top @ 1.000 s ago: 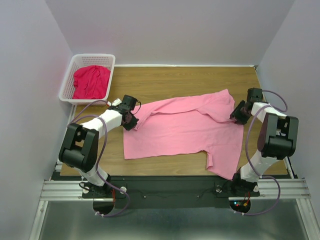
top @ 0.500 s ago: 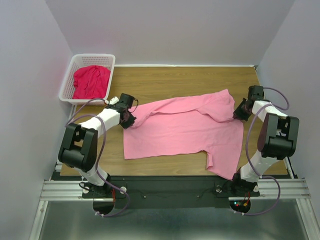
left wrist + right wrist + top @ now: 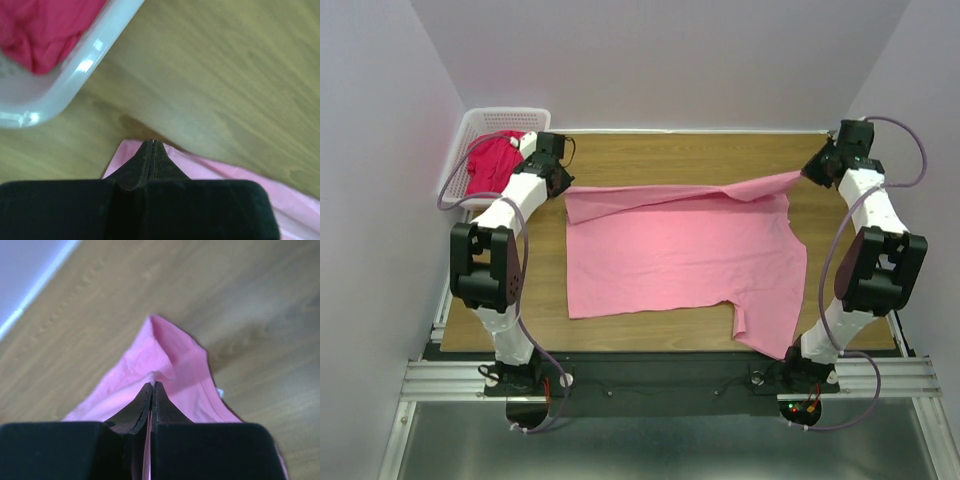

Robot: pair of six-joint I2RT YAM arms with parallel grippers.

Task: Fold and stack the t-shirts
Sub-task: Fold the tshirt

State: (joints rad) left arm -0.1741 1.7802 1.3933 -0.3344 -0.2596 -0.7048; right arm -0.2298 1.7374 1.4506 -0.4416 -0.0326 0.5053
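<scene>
The light pink t-shirt [image 3: 680, 250] lies spread across the middle of the table, its far edge pulled taut between my two grippers. My left gripper [image 3: 563, 188] is shut on the shirt's far left corner, next to the basket; in the left wrist view [image 3: 151, 144] pink cloth [image 3: 240, 175] shows under the closed fingers. My right gripper [image 3: 808, 173] is shut on the far right corner; in the right wrist view [image 3: 152, 385] the pink cloth [image 3: 165, 352] bunches at the fingertips. The crimson t-shirt [image 3: 490, 165] lies crumpled in the basket and also shows in the left wrist view [image 3: 45, 30].
The white lattice basket [image 3: 470, 125] stands at the far left corner; its rim shows in the left wrist view [image 3: 85, 65]. Grey walls close the table on three sides. Bare wood [image 3: 680, 155] lies beyond the shirt's far edge.
Both grippers moved away from the arm bases toward the back of the table, dragging the pink shirt's far corners with them. The far edge is now stretched straight between them.
</scene>
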